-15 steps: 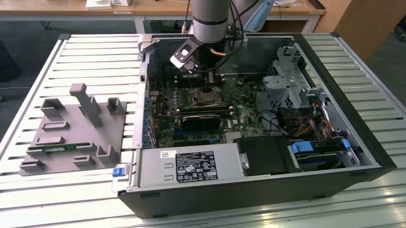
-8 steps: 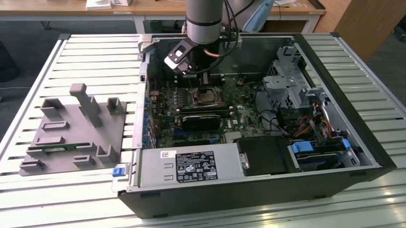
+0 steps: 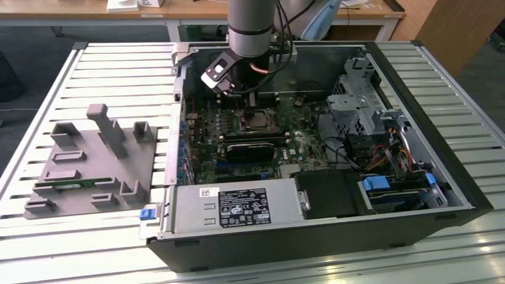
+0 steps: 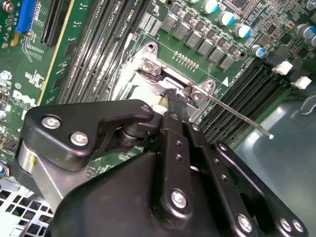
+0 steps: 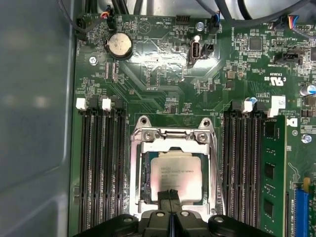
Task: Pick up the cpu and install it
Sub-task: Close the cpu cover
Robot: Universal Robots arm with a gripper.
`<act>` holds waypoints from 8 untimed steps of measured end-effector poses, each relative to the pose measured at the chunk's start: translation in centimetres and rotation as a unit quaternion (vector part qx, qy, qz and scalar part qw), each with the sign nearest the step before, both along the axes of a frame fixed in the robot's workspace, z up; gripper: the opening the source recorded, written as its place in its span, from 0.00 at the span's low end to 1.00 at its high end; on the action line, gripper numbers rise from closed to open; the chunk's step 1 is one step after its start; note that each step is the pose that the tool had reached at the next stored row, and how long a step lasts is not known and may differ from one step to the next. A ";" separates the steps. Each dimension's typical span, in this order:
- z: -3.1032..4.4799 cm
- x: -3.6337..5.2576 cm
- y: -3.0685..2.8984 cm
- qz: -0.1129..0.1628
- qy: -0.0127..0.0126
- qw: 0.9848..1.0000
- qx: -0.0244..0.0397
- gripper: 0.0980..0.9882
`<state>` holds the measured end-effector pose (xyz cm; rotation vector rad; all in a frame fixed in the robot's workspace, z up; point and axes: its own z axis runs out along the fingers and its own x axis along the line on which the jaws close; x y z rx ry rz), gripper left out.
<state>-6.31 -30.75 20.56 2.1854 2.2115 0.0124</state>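
Note:
The cpu, a flat square chip with a pale silver top, lies inside the metal socket frame on the green motherboard. My gripper is shut, its two black fingers pressed together with nothing between them. Their tips stand over the chip's edge, and I cannot tell whether they touch it. In the second wrist view the gripper points down at the socket frame and hides most of the chip. In the exterior view the cpu sits in the open computer case, under the arm's wrist.
A thin socket lever sticks out beside the socket. Empty memory slots flank it, and a green memory stick stands in one slot. A black block, power supply and drive cage crowd the case. A grey fixture tray lies at the exterior view's left.

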 end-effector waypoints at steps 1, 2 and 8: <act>-0.06 0.00 0.00 0.000 0.000 1.000 0.000 0.01; -0.11 0.00 0.00 0.000 0.000 1.000 0.000 0.01; -0.43 0.00 0.00 0.000 0.000 1.000 0.000 0.01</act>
